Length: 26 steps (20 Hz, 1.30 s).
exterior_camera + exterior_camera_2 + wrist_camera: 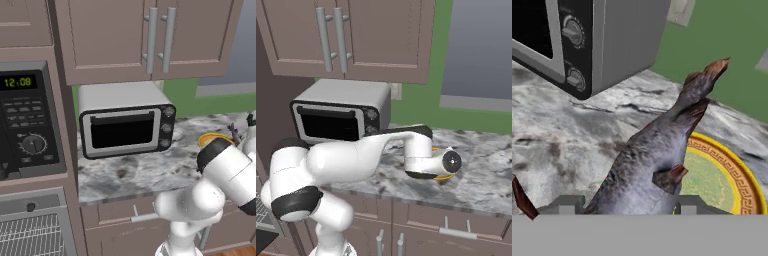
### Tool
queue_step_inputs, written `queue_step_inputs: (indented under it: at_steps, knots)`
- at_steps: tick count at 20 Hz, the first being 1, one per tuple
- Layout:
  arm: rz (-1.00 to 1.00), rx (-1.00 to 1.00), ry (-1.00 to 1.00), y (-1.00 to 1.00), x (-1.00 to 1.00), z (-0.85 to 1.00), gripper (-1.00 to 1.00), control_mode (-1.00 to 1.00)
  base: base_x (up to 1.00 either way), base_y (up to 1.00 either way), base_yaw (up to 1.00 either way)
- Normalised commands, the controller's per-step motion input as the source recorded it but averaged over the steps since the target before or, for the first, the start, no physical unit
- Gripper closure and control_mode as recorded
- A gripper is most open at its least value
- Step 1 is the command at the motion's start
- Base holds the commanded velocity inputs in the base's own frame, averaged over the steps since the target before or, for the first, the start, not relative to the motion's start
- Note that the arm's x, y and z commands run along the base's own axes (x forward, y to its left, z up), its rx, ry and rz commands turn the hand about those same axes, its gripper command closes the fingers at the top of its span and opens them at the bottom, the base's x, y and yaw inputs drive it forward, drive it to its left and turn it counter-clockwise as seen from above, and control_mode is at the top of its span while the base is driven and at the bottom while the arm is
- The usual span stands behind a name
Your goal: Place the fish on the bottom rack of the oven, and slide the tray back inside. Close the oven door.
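In the left base view my arm rises at the lower right and blocks most of the yellow-rimmed plate on the marbled counter; past it, at the right edge, only the fish's dark tail tip pokes up, and my gripper is hidden there. At the far left sits the black microwave with its green clock, and below it the oven stands with its bottom rack of silver bars showing, cut off by the frame's lower edge; the silver toaster oven stands on the counter between. In the right base view my forearm stretches rightward across the counter and my wrist covers the plate, so only slivers of its yellow rim show, and the fish is hidden behind it. The hand view gives what the others do not: the fish, grey-purple with reddish-brown fins and a forked tail, lies tilted, its tail toward the green wall and its body over the plate's near rim, running down between the fingertips of my gripper, which are closed in on its body, gripping it.
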Motion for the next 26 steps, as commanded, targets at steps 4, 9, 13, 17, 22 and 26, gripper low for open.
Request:
queue_step_inputs:
  at_steps: [4, 9, 13, 17, 22, 26]
  knots:
    - [0.07, -0.17, 0.05, 0.69, -0.35, 0.67, 1.00, -1.00, 0.00, 0.00, 0.00]
    - [0.00, -0.20, 0.25, 0.98, 0.00, 0.73, 1.00, -1.00, 0.00, 0.00, 0.00]
    - [0.00, -0.22, 0.11, 0.93, 0.00, 0.13, 1.00, -1.00, 0.00, 0.00, 0.00]
    - [0.00, -0.15, 0.00, 0.56, 0.00, 0.00, 1.00, -1.00, 0.00, 0.00, 0.00]
    - [0.00, -0.13, 0.00, 0.50, 0.01, -0.05, 1.00, -1.00, 0.00, 0.00, 0.00]
    - [0.00, -0.07, 0.00, 0.34, 0.14, -0.21, 1.00, -1.00, 0.00, 0.00, 0.00]
